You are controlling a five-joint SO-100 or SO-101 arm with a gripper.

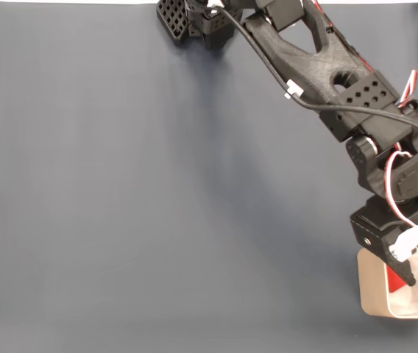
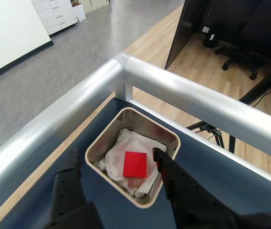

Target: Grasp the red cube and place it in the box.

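Note:
The red cube (image 2: 135, 164) lies on the white padding inside the beige box (image 2: 173, 139), seen from above in the wrist view. My gripper (image 2: 115, 160) hangs over the box and is open. One black finger (image 2: 160, 160) stands just right of the cube, and the other is well off to the left, beyond the box's rim. In the fixed view the box (image 1: 371, 294) sits at the bottom right corner of the table. There the gripper (image 1: 413, 261) covers much of it, and a sliver of the red cube (image 1: 395, 280) shows beside the black finger.
A dark blue-grey cloth (image 1: 157, 191) covers the table. Silver rails (image 2: 188, 90) run along the table's edges close behind the box. The arm's base (image 1: 194, 18) stands at the top of the fixed view. Beyond the rail are floor and an office chair (image 2: 240, 57).

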